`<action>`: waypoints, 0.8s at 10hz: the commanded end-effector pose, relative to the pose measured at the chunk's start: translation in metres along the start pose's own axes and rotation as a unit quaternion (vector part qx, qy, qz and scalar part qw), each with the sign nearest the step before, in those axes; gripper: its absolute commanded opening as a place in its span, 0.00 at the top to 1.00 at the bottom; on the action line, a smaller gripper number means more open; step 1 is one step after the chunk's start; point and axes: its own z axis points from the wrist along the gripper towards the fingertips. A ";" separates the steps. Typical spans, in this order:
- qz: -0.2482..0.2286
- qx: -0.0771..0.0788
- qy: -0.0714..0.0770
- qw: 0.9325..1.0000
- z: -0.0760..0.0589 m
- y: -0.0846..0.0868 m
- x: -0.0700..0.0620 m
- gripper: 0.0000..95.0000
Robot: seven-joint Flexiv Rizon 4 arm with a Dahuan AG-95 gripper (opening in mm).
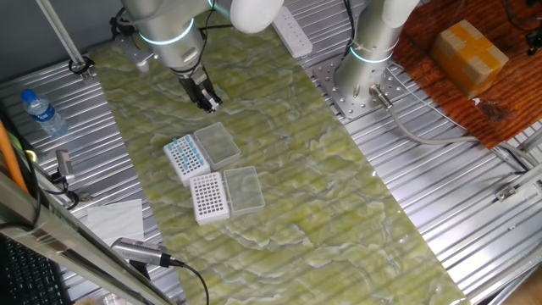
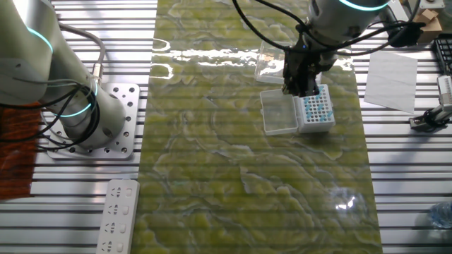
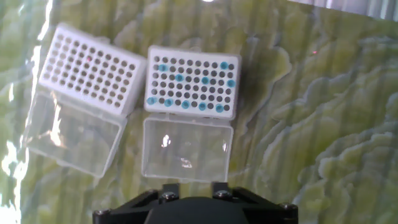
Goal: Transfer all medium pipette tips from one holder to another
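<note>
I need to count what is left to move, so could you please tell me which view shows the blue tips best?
The hand view: it looks straight down on the tips, each dot distinct in its rack. One fixed view shows them small and blurred; in the other, the arm partly blocks the rack.

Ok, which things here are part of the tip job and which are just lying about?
Job: blue tips; their holder; empty holder; hand.
Lying about: water bottle; power strip; yellow box; paper.
</note>
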 end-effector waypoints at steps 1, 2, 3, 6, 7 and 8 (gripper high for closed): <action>-0.074 0.015 0.012 0.997 0.000 0.000 0.000 1.00; -0.079 0.015 0.011 0.997 0.000 0.000 0.000 1.00; -0.084 0.018 0.007 0.996 0.000 0.000 -0.001 1.00; -0.075 0.010 0.001 0.997 0.007 -0.005 -0.017 1.00; -0.069 0.011 -0.002 0.998 0.008 -0.003 -0.021 1.00; -0.063 0.012 -0.002 0.998 0.009 -0.002 -0.027 1.00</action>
